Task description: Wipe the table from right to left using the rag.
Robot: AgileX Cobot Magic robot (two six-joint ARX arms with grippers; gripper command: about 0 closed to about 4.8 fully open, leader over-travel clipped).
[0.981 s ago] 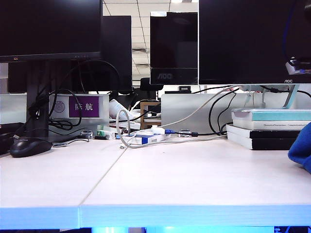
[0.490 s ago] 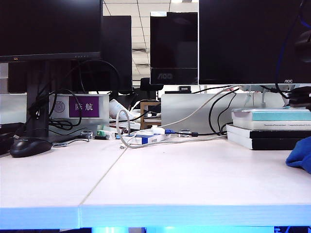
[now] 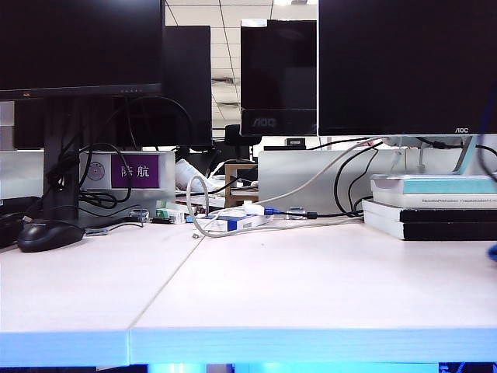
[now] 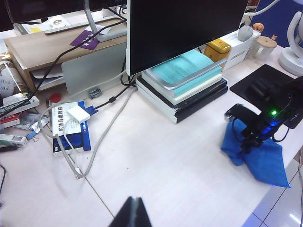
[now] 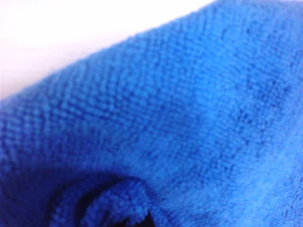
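The blue rag (image 4: 265,161) lies rumpled on the white table (image 4: 165,156) near its right front corner. My right gripper (image 4: 246,144) points down into the rag's left part, shut on a bunched fold. In the right wrist view the rag (image 5: 189,118) fills most of the frame, and only a dark tip of the right gripper (image 5: 147,222) shows. In the exterior view just a blue sliver of the rag (image 3: 493,251) shows at the right border of the table (image 3: 311,287). My left gripper (image 4: 135,210) hangs shut and empty above the table's middle, far from the rag.
A stack of books (image 4: 189,80) under a monitor stands just behind the rag. A black mat (image 4: 260,85) lies to its right. Cables (image 4: 94,142) and a blue box (image 4: 71,137) lie at the middle rear, and a black mouse (image 3: 48,235) at the left. The table's front edge is close to the rag.
In the exterior view the rag has sunk and slid out past the right border. The right arm's parts seen there earlier are gone. The left arm has not moved.
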